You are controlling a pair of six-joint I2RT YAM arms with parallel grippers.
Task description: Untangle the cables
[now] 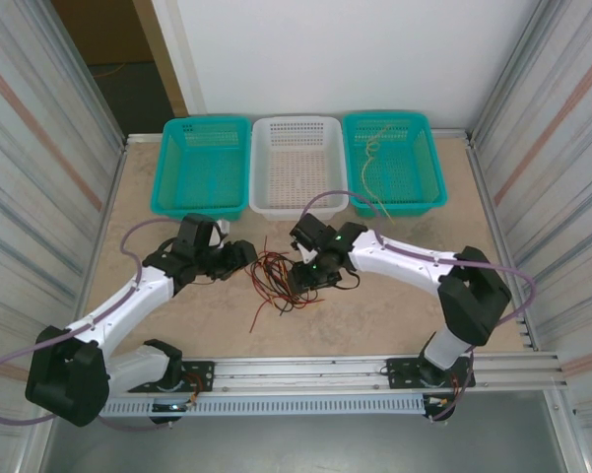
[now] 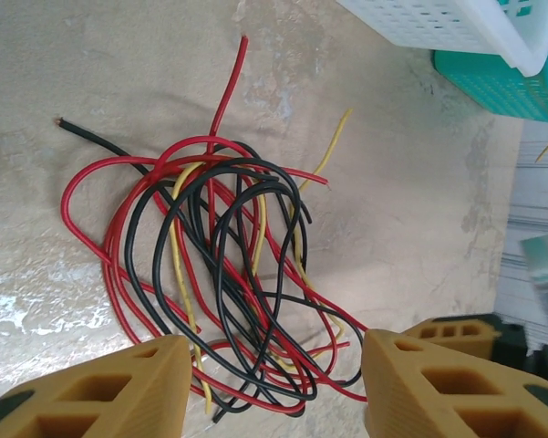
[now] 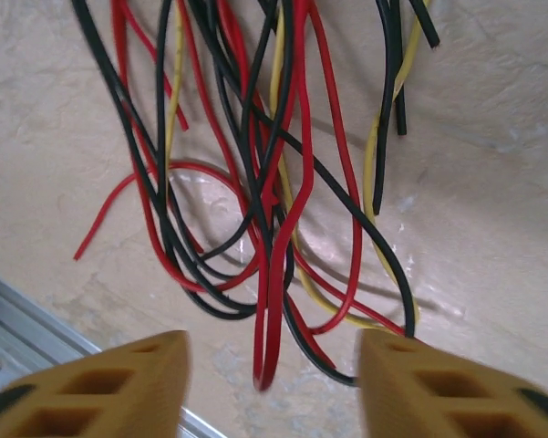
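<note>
Cables (image 1: 276,276) sit in one knotted heap of red, black and yellow on the surface (image 1: 374,315), between my two arms and short of the baskets. Left end effector (image 2: 274,383) is spread with nothing pinched. In its wrist view the near edge of the heap runs right into the gap between its fingers, black and red loops crossing there. Right end effector (image 3: 274,383) is spread wide too, and empty. A narrow red loop (image 3: 272,301) points straight into its gap, with a black strand curling just beside it. From overhead both press close to the heap, left on its left side, right on its right.

My read: I'm choosing a strand to draw out, and that red loop is the right side's candidate. To do it well I want to close on that one wire alone, not the black one alongside, so I'd centre on the loop's tip. The left should pin the bulk, since a bare pull will likely drag the whole heap. Then pull slowly, watching for snags. One yellow strand (image 1: 372,163) already lies in the right teal basket (image 1: 384,118).
</note>
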